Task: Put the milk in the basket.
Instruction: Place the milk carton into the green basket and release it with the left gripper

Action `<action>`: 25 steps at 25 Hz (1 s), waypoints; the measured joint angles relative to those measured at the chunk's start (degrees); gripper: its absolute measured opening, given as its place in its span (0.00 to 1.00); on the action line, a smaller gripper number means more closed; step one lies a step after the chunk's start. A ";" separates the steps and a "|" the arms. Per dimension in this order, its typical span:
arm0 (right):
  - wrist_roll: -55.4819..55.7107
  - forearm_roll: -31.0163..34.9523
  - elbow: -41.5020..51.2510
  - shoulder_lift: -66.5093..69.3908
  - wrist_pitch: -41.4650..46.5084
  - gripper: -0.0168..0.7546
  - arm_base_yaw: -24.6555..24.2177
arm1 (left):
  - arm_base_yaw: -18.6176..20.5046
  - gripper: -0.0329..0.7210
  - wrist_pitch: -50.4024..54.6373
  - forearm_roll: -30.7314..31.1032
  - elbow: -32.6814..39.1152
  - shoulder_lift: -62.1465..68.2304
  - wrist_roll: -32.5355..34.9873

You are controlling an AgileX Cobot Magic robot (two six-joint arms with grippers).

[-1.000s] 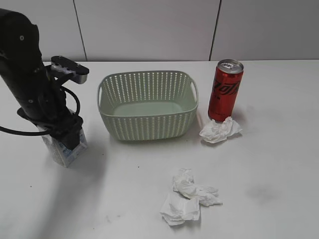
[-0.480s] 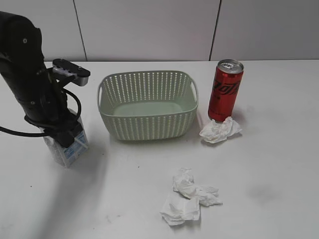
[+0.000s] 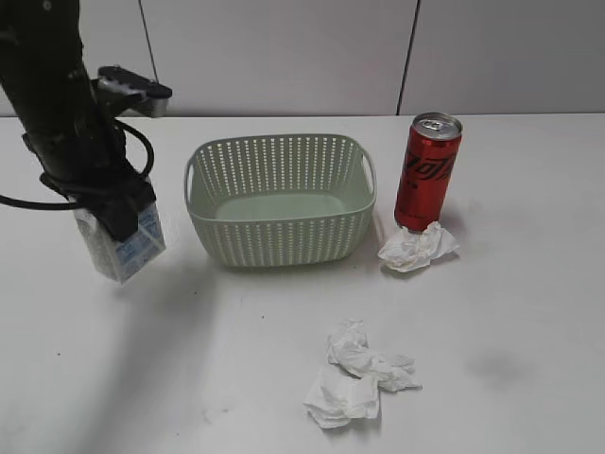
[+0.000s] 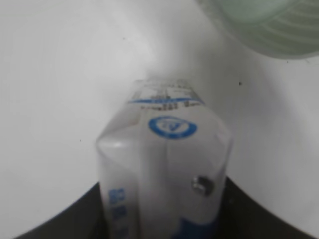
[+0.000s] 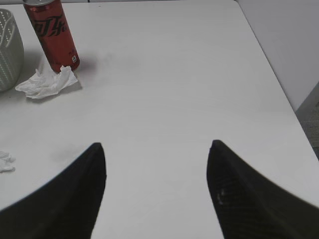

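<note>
The left gripper (image 3: 121, 219) has the milk (image 3: 123, 248) clamped between its fingers, and the carton has come up off the table (image 3: 492, 284) since 1 second ago, when its base sat on the surface. It now hangs tilted under the gripper, its lower corner clear of the tabletop with a soft shadow beneath. In the left wrist view the carton (image 4: 164, 174) fills the frame below the camera, and a curve of the basket (image 4: 264, 25) shows ahead and to the right.

The grasp has taken, so the lift looks done and the carry comes next, by my reading. The basket (image 3: 281, 194) stands just to the right of the gripper, its near rim about level with the carton, so the carton probably needs more height before it crosses the wall.

The right gripper (image 5: 157, 164) hovers with its jaws spread wide and nothing between them, well away from the work. Ahead of it and to its left stand the red can (image 5: 51, 32) and 1 crumpled tissue (image 5: 47, 82).
</note>
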 joint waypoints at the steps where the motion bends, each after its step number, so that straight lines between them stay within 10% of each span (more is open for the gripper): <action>1: 0.00 0.00 0.00 0.00 0.06 0.67 0.00 | 0.00 0.47 2.09 0.19 -1.24 -0.11 0.00; 11: 0.00 0.00 0.00 0.00 0.01 0.67 0.00 | -0.58 0.47 10.69 -2.31 -21.76 -1.66 0.00; 25: 0.00 0.00 0.00 0.00 0.01 0.67 0.00 | -9.68 0.47 2.46 -5.42 -24.10 4.18 0.00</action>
